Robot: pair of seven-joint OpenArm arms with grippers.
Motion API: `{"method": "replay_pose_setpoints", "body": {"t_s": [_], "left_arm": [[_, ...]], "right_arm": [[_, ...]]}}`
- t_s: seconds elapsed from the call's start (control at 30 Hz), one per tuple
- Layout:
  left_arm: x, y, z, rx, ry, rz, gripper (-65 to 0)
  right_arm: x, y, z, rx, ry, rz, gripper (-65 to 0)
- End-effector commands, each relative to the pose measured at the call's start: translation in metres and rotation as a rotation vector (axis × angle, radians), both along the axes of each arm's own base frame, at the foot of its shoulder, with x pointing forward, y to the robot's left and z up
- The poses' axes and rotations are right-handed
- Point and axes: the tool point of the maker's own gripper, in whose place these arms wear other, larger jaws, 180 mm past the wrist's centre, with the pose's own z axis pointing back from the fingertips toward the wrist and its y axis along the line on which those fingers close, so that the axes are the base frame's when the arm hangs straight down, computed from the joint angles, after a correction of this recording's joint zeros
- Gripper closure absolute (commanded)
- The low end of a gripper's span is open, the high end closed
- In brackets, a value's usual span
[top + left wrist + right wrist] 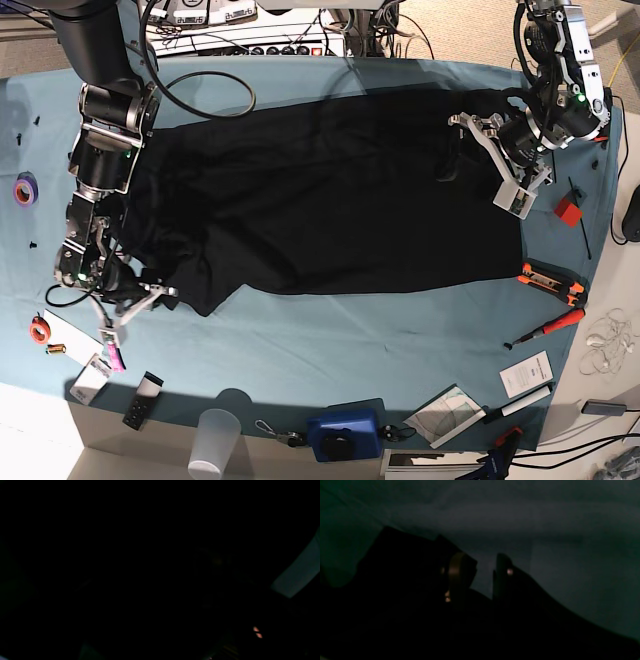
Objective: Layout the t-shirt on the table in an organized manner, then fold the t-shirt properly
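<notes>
The black t-shirt (330, 200) lies spread across the teal table (400, 340), its lower left corner bunched near the table's left side. My left gripper (482, 165) hangs at the shirt's right edge, open wide with nothing visibly between its fingers. The left wrist view is almost all black, with a sliver of table (297, 575) at the right. My right gripper (135, 308) sits at the bunched lower left corner. In the right wrist view the right gripper (482, 572) is open, with bare table cloth showing in the gap and dark t-shirt fabric (395, 567) beside its left finger.
A purple tape roll (25, 188) and an orange tape roll (40, 328) lie at the left edge. A clear cup (215, 440) and a blue device (345, 432) stand at the front. Orange pliers (550, 283), a red screwdriver (545, 328) and a red block (567, 210) lie at the right.
</notes>
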Motion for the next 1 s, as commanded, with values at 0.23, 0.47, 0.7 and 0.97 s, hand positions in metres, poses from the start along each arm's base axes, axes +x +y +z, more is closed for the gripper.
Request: {"method": "replay_pose_setpoints", "body": {"t_s": [0.23, 0.47, 0.7, 0.97], "left_arm": [[0.009, -0.002, 0.017, -0.039, -0.069, 0.006, -44.2], [0.011, -0.002, 0.019, -0.044, -0.08, 0.008, -44.2], [0.011, -0.002, 0.019, -0.044, -0.081, 0.008, -44.2], [0.011, -0.002, 0.019, -0.044, -0.08, 0.009, -44.2]], "right_arm": [[0.012, 0.019, 0.011, 0.058, -0.022, 0.015, -20.2], [0.01, 0.061, 0.002, 0.122, 0.02, 0.096, -20.2], [0.012, 0.06, 0.016, 0.105, 0.054, 0.111, 0.0], [0.039, 0.058, 0.09, 0.006, -0.192, 0.179, 0.0]]}}
